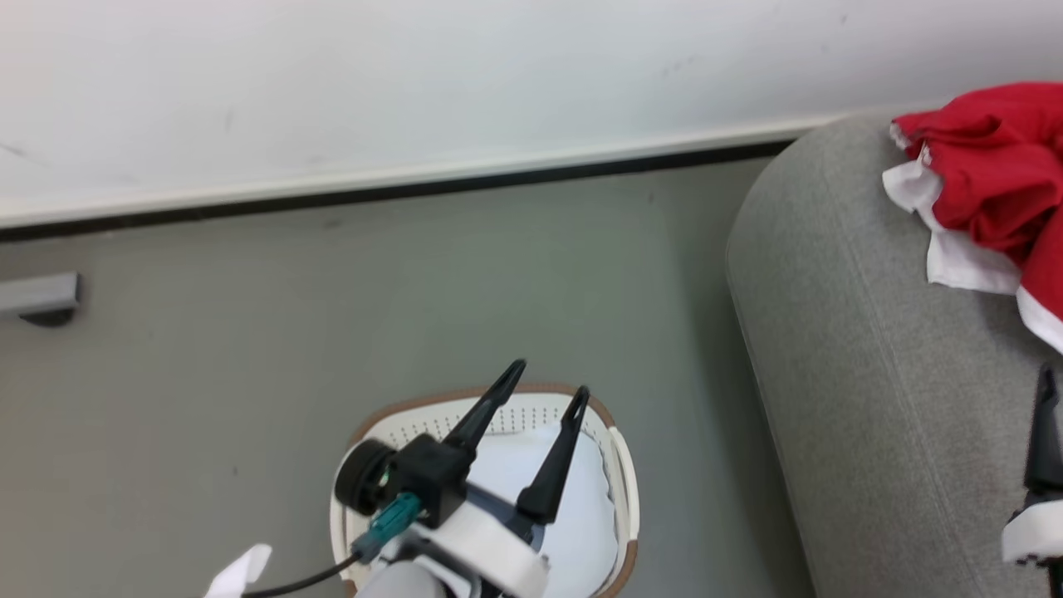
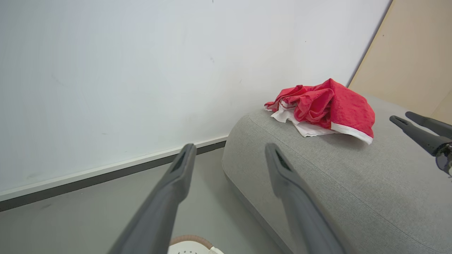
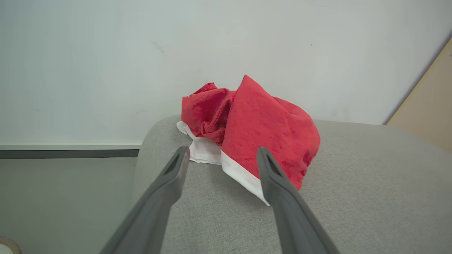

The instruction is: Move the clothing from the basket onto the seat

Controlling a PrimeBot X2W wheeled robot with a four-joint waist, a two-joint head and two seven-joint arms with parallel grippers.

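clothing (image 1: 988, 166) lying on seat (image 1: 872, 374) at 2 o'clock, seemingly delivered | left gripper (image 1: 550, 377) hovering released over basket (image 1: 415, 430) at 6 o'clock | right gripper (image 3: 223, 151) released, facing clothing

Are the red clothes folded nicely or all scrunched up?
Scrunched up: the red clothing lies in a rumpled heap on the grey seat, folds bunched.

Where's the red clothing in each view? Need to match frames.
Head view: clothing at the top right, cut by the right edge, lying on the seat.
Left wrist view: right of centre, upper half, on the seat's end near the wall.
Right wrist view: centre, on the seat.
Shared landmark: the seat's rounded end beside the dark baseboard.
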